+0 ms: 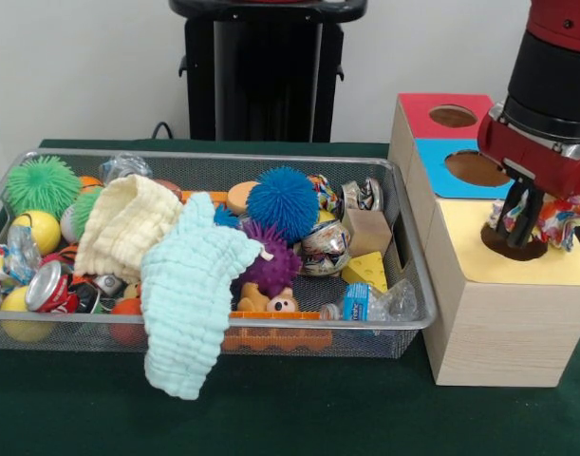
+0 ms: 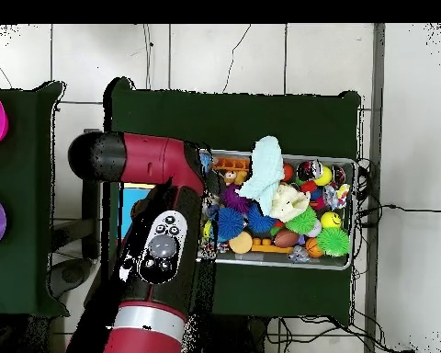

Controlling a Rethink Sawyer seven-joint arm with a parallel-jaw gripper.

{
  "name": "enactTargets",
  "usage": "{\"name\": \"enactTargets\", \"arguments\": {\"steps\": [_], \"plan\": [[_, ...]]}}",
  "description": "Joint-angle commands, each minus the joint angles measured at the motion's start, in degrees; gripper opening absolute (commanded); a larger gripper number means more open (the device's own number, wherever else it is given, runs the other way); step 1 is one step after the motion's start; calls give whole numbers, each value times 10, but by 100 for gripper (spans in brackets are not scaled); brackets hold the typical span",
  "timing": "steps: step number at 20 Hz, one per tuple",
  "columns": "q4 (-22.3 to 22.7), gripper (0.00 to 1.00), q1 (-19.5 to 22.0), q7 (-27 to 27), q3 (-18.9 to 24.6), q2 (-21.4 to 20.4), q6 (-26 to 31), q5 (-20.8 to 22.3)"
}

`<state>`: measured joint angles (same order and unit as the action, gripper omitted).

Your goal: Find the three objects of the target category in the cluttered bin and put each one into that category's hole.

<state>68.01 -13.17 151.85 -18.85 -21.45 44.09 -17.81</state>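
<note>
Gripper (image 1: 520, 220): hung just above the dark hole (image 1: 511, 249) in the yellow top of the wooden box (image 1: 498, 323), fingers pinched close together on a crumpled colourful wrapper (image 1: 567, 220). Bulged out mostly at 3 o'clock of the fingertips, with a smaller scrap at 9 o'clock, and overhung the hole's rim on that 3 o'clock side. Judged the step as the drop.

Best done by shifting slightly toward 9 o'clock to centre the bulk of the wrapper over the opening, lowering until the fingertips nearly met the rim, then opening fully and lifting straight up. Worth checking afterwards for foil snagged on the yellow surface.

Spotted a similar bright wrapper (image 1: 324, 190) in the wire bin (image 1: 223, 156), at 9 o'clock of the box. Could not see the gripper from overhead, hidden beneath the arm (image 2: 160, 248).
</note>
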Motion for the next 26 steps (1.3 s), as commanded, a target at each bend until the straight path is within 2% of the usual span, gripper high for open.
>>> {"name": "enactTargets", "arguments": {"steps": [1, 7, 14, 22, 26], "plan": [[48, 0, 13, 42, 62, 12, 21, -4], [7, 0, 16, 46, 38, 50, 8, 16], [-19, 0, 13, 63, 5, 80, -12, 29], [-76, 0, 12, 90, -48, 148, -57, 42], [-96, 0, 30, 77, -47, 173, -73, 36]]}}
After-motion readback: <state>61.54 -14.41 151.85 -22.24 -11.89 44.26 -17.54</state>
